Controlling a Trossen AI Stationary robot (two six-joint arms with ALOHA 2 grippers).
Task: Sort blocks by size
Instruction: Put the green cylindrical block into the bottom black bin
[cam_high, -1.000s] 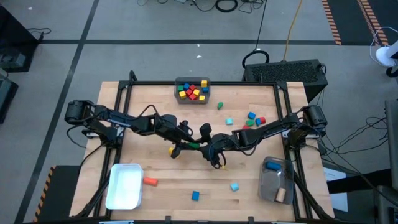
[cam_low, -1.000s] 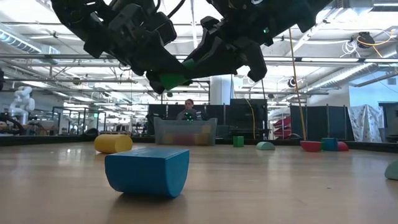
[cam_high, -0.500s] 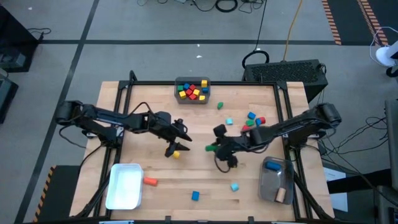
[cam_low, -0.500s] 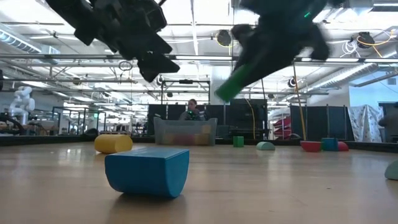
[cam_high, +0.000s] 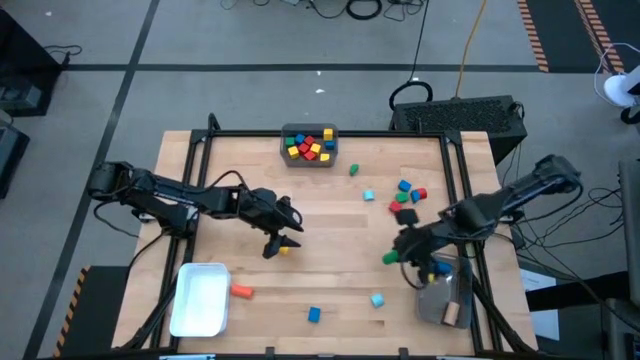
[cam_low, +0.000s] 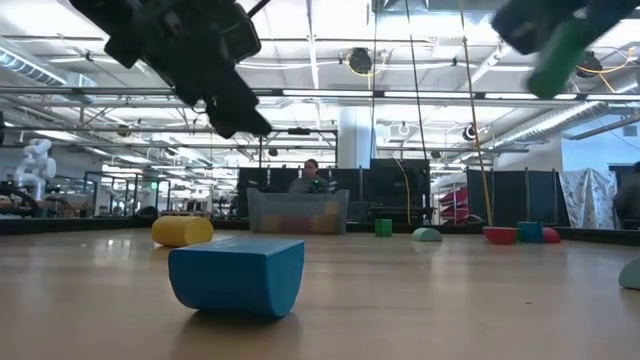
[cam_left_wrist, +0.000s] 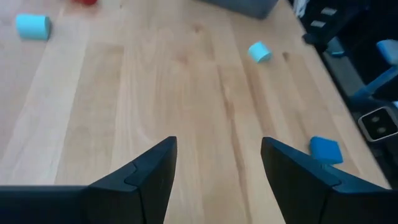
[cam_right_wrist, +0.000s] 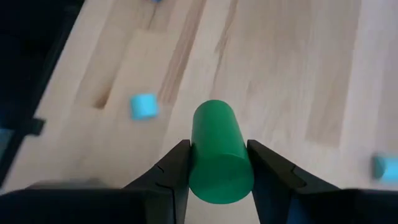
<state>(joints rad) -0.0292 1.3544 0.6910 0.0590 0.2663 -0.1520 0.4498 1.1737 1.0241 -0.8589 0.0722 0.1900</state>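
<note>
Where blocks fill grey bin (back edge)

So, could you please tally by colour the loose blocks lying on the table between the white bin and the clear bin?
Orange block: 1
Blue block: 1
Cyan block: 1
Total: 3
The yellow block beside the left claw lies outside that strip, so it is not counted.

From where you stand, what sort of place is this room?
Probably a robotics lab or workshop hall. The wooden table sits in a metal frame on a bare floor with loose cables, and the low view shows exposed ceiling trusses, dark partition screens and a person seated behind.
</note>
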